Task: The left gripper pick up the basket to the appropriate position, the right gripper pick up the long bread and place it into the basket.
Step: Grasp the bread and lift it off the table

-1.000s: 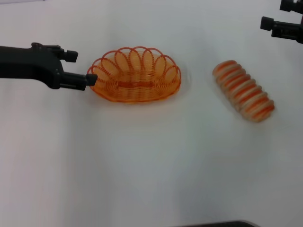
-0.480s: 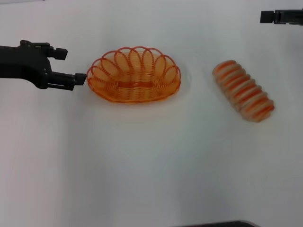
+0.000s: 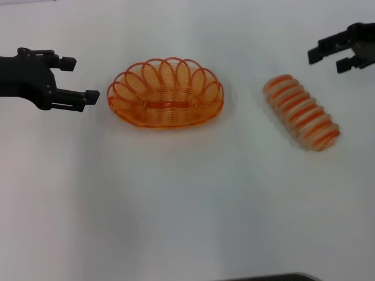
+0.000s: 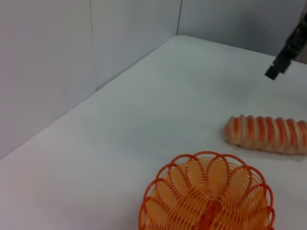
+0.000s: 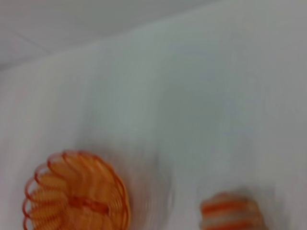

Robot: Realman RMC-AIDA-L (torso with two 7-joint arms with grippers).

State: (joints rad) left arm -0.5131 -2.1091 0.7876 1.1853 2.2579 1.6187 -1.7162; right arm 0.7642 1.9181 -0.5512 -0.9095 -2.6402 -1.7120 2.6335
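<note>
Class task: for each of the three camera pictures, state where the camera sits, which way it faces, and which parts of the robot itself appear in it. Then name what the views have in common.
Head view: on the robot's head, looking forward and down at the white table; shows the left gripper open beside the basket, and the right gripper open beyond the long bread.
Left wrist view: on the left arm, facing across the basket toward the bread; only the far right gripper's tip shows.
Right wrist view: on the right arm, facing down; no robot parts visible.
Shared: basket and bread appear in all three.
</note>
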